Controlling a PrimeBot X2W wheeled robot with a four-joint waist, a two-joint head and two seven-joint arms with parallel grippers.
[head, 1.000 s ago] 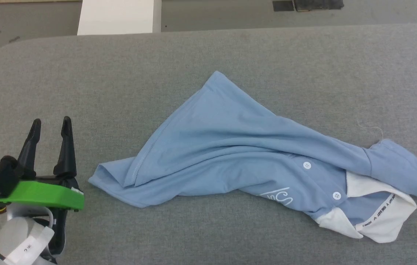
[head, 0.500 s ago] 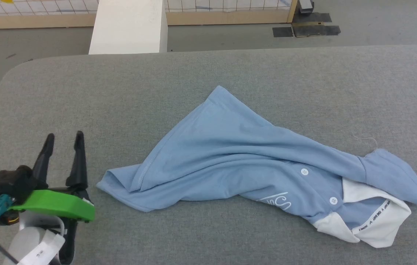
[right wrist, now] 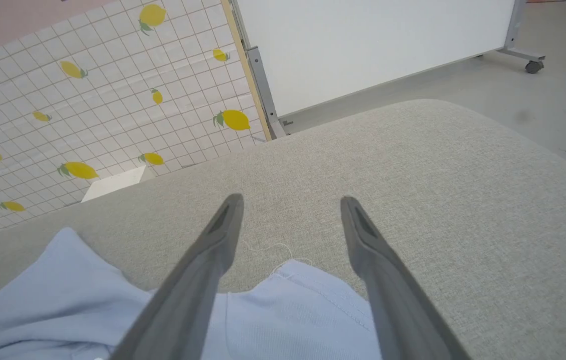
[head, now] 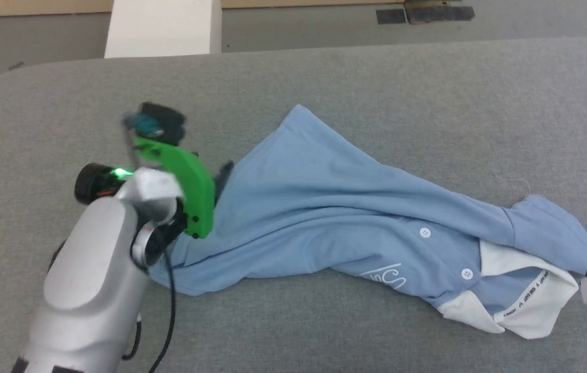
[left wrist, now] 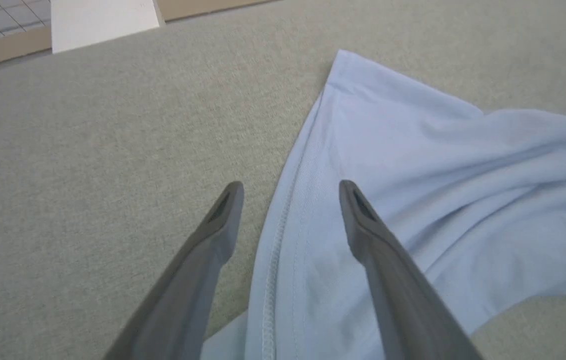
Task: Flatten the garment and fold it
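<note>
Surface (head: 355,77) first: a broad grey fabric-covered top, with the garment (head: 324,207) lying on it from near the middle out toward the right edge of the head view. By my judgement nothing of the task is done yet. The garment is a twisted heap: one corner peaks toward the far side, the body is bunched in long creases, and the front is rolled over itself so no clean outline shows. No fold has been made, and the flattening that must come first is only being set up.

At the garment's left end the left tool (left wrist: 290,192) has its jaws wide apart and grips nothing. In its wrist view one finger is over bare surface and the other over blue cloth, with the stitched hem (left wrist: 273,250) running between them. Whether the tips touch the cloth I cannot tell. It reads as lining up to pinch that hem. At the opposite end the right tool (right wrist: 290,205) is also spread wide and empty, above the sleeve (right wrist: 307,295).

What is left: grasp both ends, draw the cloth flat, then fold. Smaller marks confirm the disorder. The white collar (head: 531,305) is flipped open, the logo (head: 389,274) is half tucked under a crease, two buttons (head: 425,233) show, and a loose thread (head: 511,180) trails beyond the sleeve.
</note>
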